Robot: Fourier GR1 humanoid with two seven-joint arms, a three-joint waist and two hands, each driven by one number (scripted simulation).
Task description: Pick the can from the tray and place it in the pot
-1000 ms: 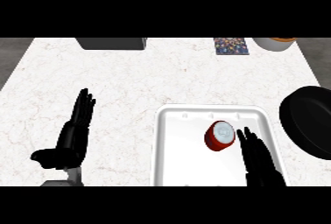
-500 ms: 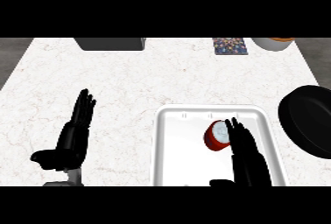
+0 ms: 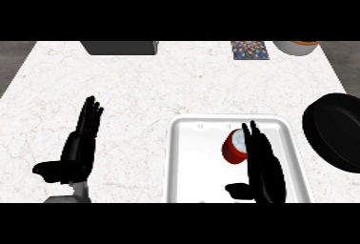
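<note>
The can (image 3: pixel 236 146) stands in the tray (image 3: pixel 188 162). The right hand (image 3: pixel 262 167) stands beside it, fingers straight, apparently holding nothing. Curl the fingers round the can before lifting toward the pot (image 3: pixel 336 129).

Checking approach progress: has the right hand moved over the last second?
Yes. The right hand has slid left over the tray, its fingers now overlapping the can.

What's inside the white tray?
A red can stands upright in the white tray. The right robot hand, fingers straight, reaches over the tray and covers the can's right edge, so that part and the tray floor under the hand stay hidden.
</note>
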